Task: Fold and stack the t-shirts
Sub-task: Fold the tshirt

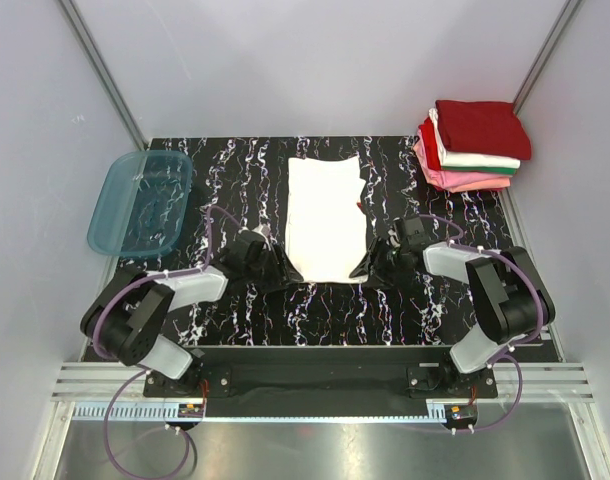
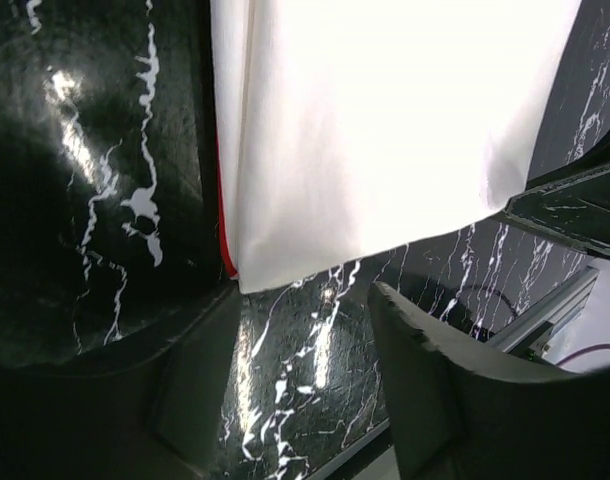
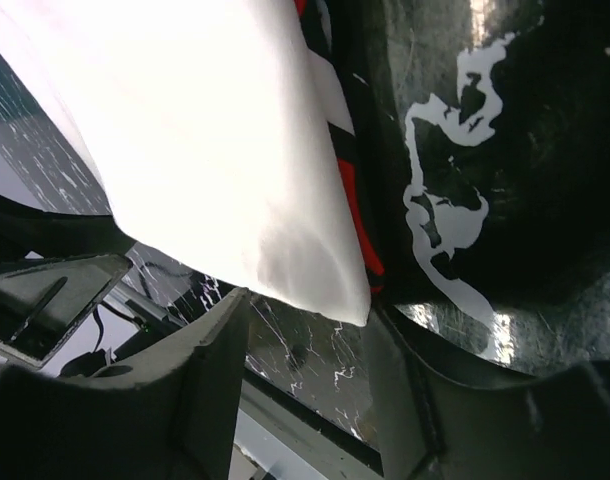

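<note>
A white t-shirt lies folded into a long strip in the middle of the black marbled table, with red print peeking from its edges. My left gripper sits at its near left corner and my right gripper at its near right corner. In the left wrist view the shirt ends just ahead of the open left gripper, with only table between the fingers. In the right wrist view the shirt corner reaches the mouth of the open right gripper, beside the right finger.
A stack of folded t-shirts, dark red, white and pink, sits at the back right corner. A translucent teal tub stands at the left edge. White walls close in the table on three sides.
</note>
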